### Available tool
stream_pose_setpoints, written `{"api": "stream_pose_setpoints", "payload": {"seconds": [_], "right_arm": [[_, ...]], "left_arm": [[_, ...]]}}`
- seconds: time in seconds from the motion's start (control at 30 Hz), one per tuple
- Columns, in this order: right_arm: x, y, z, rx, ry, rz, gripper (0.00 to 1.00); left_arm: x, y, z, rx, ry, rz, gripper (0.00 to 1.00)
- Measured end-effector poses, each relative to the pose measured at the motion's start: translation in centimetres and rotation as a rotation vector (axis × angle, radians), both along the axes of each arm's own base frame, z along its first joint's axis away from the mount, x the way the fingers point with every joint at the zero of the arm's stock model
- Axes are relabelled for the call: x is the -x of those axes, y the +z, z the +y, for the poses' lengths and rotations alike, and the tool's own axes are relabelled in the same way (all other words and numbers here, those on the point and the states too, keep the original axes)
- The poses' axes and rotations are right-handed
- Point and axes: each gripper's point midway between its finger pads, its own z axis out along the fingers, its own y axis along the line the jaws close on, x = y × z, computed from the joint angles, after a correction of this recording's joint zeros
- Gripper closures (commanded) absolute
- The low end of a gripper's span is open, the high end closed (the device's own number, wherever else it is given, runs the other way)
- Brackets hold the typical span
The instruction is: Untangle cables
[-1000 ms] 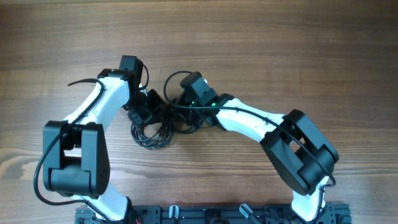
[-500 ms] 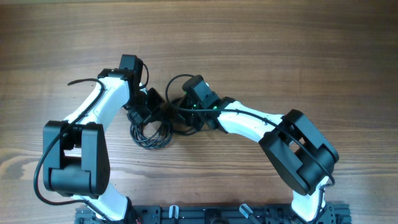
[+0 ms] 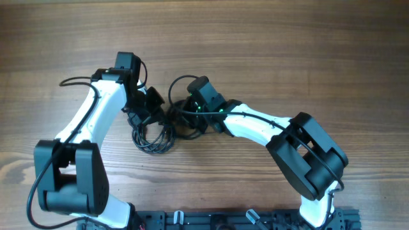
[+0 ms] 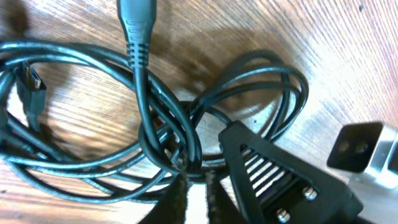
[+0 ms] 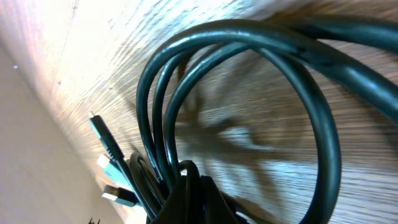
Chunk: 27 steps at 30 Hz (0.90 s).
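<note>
1. Near the middle of the wooden table (image 3: 287,38), the cables (image 3: 153,137) lie as a loose black coil of several overlapping loops, between the two arms and on the side nearer the robot base.
2. Left gripper (image 3: 153,114): it sits at the upper edge of the coil. In the left wrist view its fingers (image 4: 176,202) stand narrowly apart, with a sliver of table showing between them. Several strands cross right at the tips. Whether a strand is clamped cannot be determined.
3. Right gripper (image 3: 185,121): it sits at the right of the coil, just beside the left gripper. In the right wrist view its jaws are closed together, and three strands of one large loop run down beside and behind the closed tips, so whether a cable is gripped is unclear.
4. A black ribbed finger (image 4: 261,168) with two screws, belonging to the right gripper, lies over the loops in the left wrist view.
5. Connectors: a moulded black plug (image 4: 138,25) stands above the crossing point; small plugs (image 5: 106,146) with pale tips lie on the table left of the large loop.
</note>
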Motion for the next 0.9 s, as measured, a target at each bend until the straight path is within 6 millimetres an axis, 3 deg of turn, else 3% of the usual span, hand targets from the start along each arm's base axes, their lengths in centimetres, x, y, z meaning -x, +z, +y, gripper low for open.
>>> {"api": "stream_pose_setpoints", "payload": {"seconds": [0.1,0.47,0.77,0.9], "right_arm": [[0.0,0.1,0.1,-0.007,0.005,0.0,0.96],[0.1,0.1,0.2,-0.009,0.019,-0.008,0.96],[0.1,0.2,0.2,-0.009,0.025,-0.012,0.96],[0.1,0.2,0.2,-0.011,0.025,-0.014,0.96]], "left_arm": [[0.5,0.0,0.2,-0.018,-0.004,0.014,0.59],[2.3,-1.3,0.5,-0.058,0.05,0.093,0.56],[1.9,-1.4,0.5,-0.062,0.193,0.131,0.56],[1.5,-1.5,0.5,-0.059,0.267,0.136,0.62]]}}
